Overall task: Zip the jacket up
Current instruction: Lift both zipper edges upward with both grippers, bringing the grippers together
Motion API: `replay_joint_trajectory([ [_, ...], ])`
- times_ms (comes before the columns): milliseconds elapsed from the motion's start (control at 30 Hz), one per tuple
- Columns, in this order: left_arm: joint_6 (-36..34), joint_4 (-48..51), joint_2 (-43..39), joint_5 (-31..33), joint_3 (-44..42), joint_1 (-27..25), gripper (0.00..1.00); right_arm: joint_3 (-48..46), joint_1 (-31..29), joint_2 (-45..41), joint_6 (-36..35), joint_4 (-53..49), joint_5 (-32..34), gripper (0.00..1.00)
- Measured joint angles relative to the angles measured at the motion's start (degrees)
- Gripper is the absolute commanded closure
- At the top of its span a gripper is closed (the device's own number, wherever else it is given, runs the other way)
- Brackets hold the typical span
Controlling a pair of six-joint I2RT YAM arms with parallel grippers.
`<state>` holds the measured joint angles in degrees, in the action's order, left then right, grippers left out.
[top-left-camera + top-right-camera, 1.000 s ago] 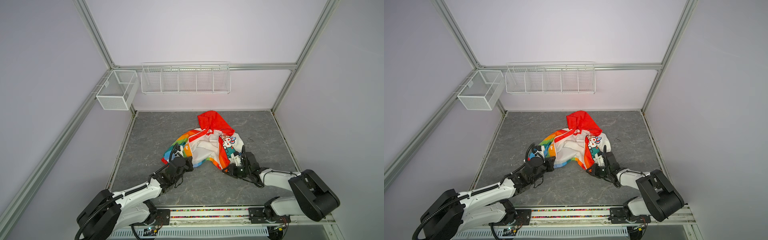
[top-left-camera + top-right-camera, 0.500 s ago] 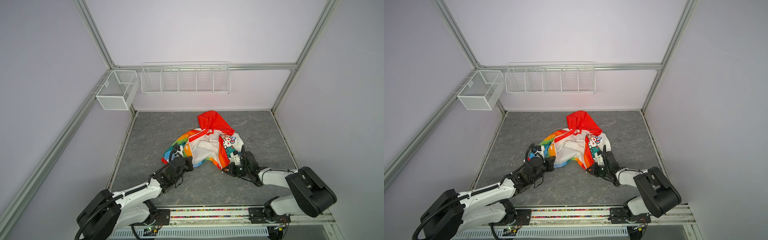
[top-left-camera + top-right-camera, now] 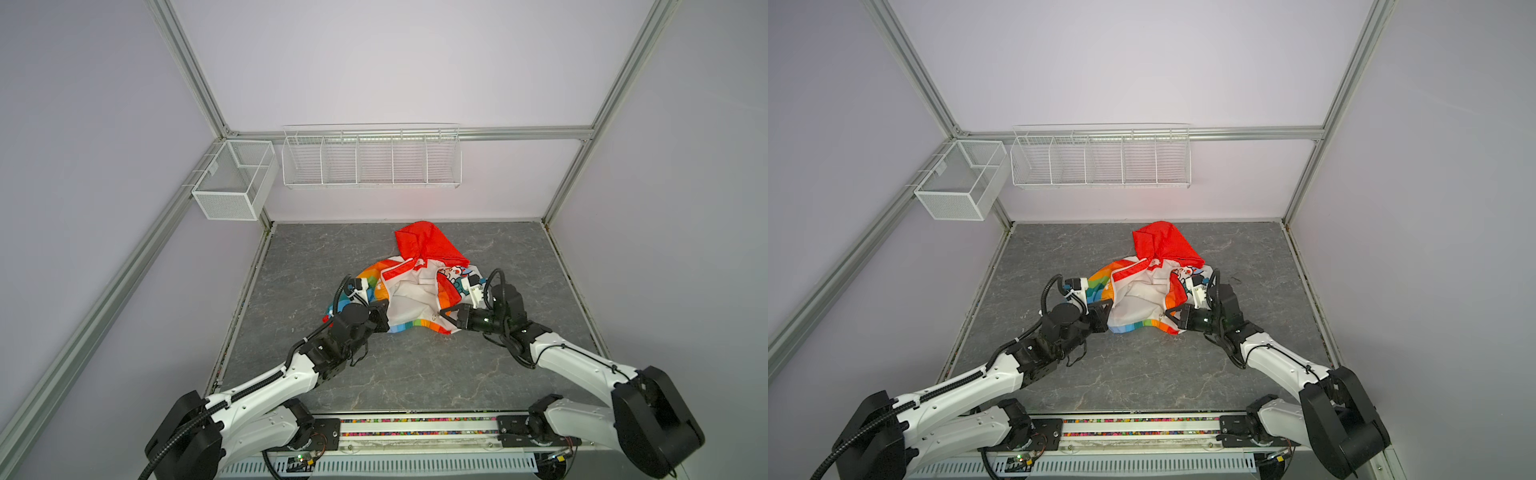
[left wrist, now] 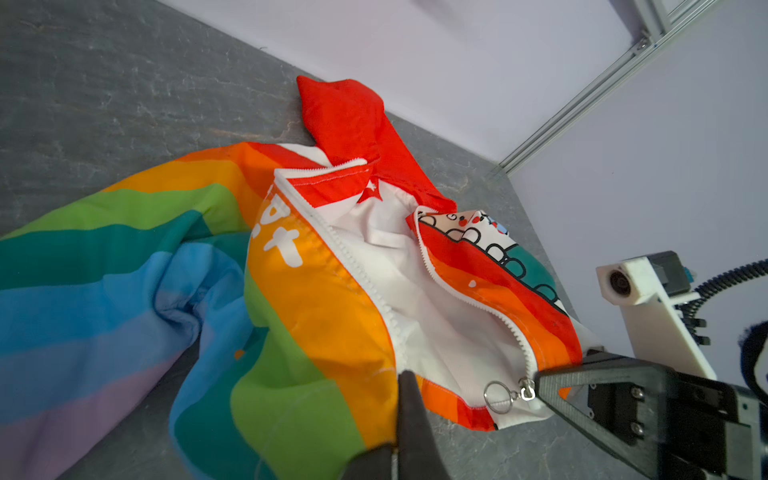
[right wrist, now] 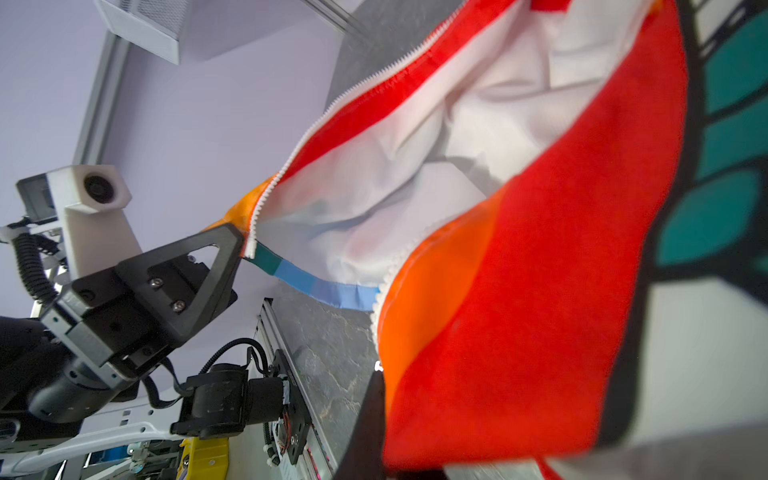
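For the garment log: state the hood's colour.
Plain red hood, clearest in the left wrist view.

A robotics lab test cell: lilac wall panels (image 3: 374, 62) in aluminium framing (image 3: 191, 70), a mesh basket (image 3: 232, 183) and wire rack (image 3: 370, 158) hung on it, a grey stone-look desk (image 3: 415, 374), white left arm (image 3: 266, 386) and right arm (image 3: 573, 365) bolted to a front rail (image 3: 419, 428).

Open floor (image 3: 316, 257) around jacket (image 3: 409, 301)
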<state>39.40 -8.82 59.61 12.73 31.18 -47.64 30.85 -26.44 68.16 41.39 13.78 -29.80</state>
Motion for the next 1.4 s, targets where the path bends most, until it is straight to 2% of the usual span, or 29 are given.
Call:
replay_joint_trajectory([
  [200,-3.15,-1.70,-1.38,1.73,1.11,0.00,1.00,0.94,0.35,-4.70,-2.03,1.46,3.54,0.94],
  [433,-9.09,-5.62,-1.42,2.03,2.78,0.00,1.00,0.90,0.31,-12.50,-11.15,3.87,8.85,0.94],
  [600,-12.61,-12.20,-0.02,-0.81,3.52,0.00,1.00,2.27,0.31,-13.22,-16.26,5.40,10.08,0.94],
  [733,-14.10,-18.25,3.65,-3.41,4.98,0.00,1.00,2.38,0.42,-11.56,-17.31,7.41,9.81,0.94],
  [1100,-15.12,-35.82,14.01,-8.57,5.70,0.00,1.00,2.38,0.59,-4.35,-12.20,23.26,4.57,0.94],
  [1400,-15.04,-52.89,19.63,-9.81,5.95,0.00,1.00,6.56,0.90,7.98,-0.59,41.94,-2.89,0.94],
])
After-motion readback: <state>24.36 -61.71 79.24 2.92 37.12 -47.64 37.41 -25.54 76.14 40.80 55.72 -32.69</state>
